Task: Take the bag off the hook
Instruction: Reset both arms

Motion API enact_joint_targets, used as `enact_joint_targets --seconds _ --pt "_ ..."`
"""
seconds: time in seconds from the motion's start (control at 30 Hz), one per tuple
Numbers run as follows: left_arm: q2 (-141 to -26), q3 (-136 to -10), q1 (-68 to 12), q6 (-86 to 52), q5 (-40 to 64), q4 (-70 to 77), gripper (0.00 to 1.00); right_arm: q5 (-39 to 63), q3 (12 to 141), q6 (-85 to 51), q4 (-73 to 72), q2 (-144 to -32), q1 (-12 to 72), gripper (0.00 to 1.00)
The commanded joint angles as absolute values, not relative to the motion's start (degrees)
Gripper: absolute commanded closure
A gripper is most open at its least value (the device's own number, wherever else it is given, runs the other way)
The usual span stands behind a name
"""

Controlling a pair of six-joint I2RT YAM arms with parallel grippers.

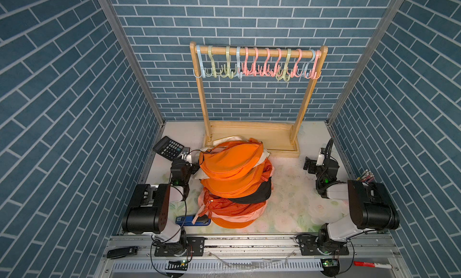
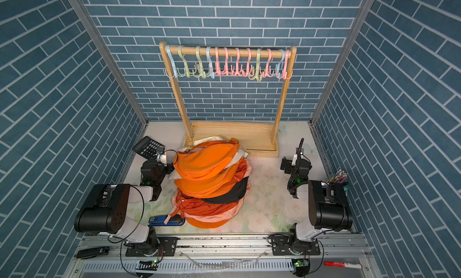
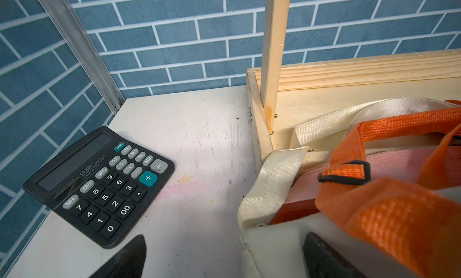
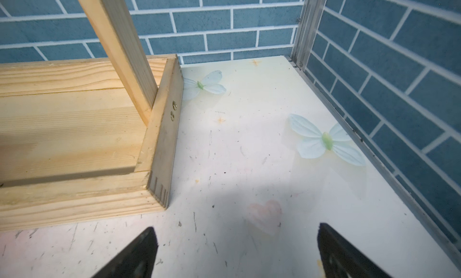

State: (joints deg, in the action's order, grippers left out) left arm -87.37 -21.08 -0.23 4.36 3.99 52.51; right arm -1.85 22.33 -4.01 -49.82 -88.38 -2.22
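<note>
A wooden rack point(image 1: 252, 137) stands at the back of the table, and the row of pastel hooks point(image 1: 257, 65) point(image 2: 228, 63) on its bar carries nothing. Several bags, mostly orange, lie stacked in a pile point(image 1: 232, 164) point(image 2: 207, 162) in front of the rack. My left gripper point(image 1: 192, 163) point(image 3: 224, 241) is open, low against the pile's left side. In the left wrist view a cream bag corner point(image 3: 272, 244) lies between its fingers and an orange strap point(image 3: 374, 214) loops beside it. My right gripper point(image 1: 309, 164) point(image 4: 236, 228) is open over bare table by the rack's right end.
A black calculator point(image 1: 169, 147) point(image 3: 99, 184) lies at the left wall. A blue stapler point(image 1: 192, 220) sits at the pile's front left. A cup of pens point(image 1: 366, 175) stands at the right wall. A red marker point(image 1: 371, 265) and a black object point(image 1: 122, 252) lie on the front rail.
</note>
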Motion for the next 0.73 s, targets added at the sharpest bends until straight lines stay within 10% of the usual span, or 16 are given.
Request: enact_joint_targets --seconds 0.0,0.13,0.27,0.7 --pt "-86.7 -14.9 0.2 4.4 4.7 62.1 0.01 -1.6 17.6 -2.6 -57.4 -87.0 -2.3 0.01" --pt "-88.2 -10.4 0.4 0.9 -4.2 72.0 0.01 -2.6 8.4 -2.9 -79.9 -91.1 -2.4 0.01" --pt "-87.5 -18.5 0.4 1.8 -2.0 56.7 0.01 0.4 23.2 -2.1 -48.1 -88.4 -2.4 0.01" --pt "-87.5 -22.1 -0.7 4.5 1.4 49.5 0.01 2.9 22.5 -2.7 -48.9 -88.0 -3.8 0.01"
